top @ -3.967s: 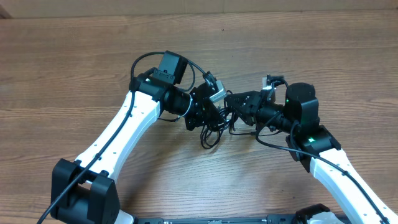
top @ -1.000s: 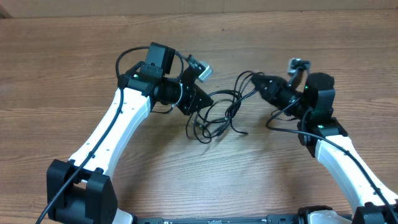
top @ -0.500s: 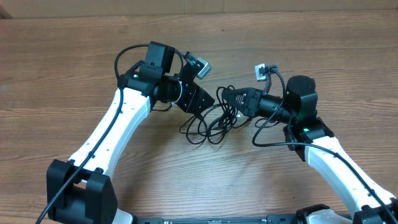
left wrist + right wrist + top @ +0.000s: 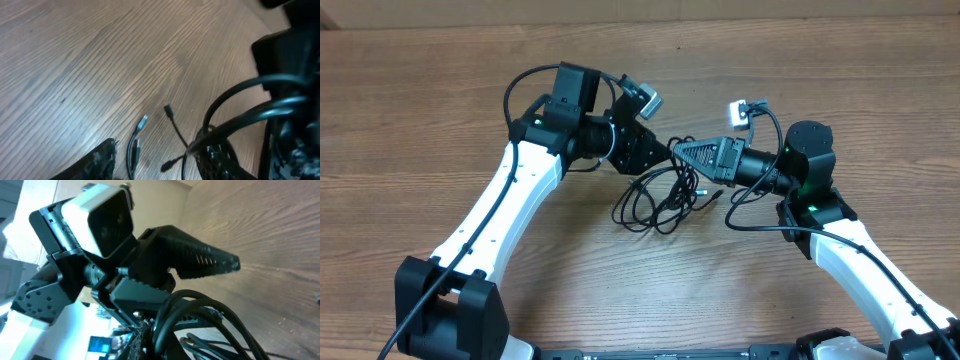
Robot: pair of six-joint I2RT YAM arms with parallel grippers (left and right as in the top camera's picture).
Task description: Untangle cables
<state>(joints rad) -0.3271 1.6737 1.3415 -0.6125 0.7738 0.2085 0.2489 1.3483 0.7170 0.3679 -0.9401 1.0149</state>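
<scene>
Cables (image 4: 658, 195) hanging in one bundle above worktop (image 4: 770, 80) | left gripper (image 4: 656, 152) just beyond bundle, jaws parted, empty | right gripper (image 4: 682, 150) clamped tight, holding bundle

Cables (image 4: 658, 200) held in the air (between left arm (image 4: 525, 180), right arm (image 4: 860, 260)).

Brown wood-grain table (image 4: 420, 110); soft, even light
</scene>
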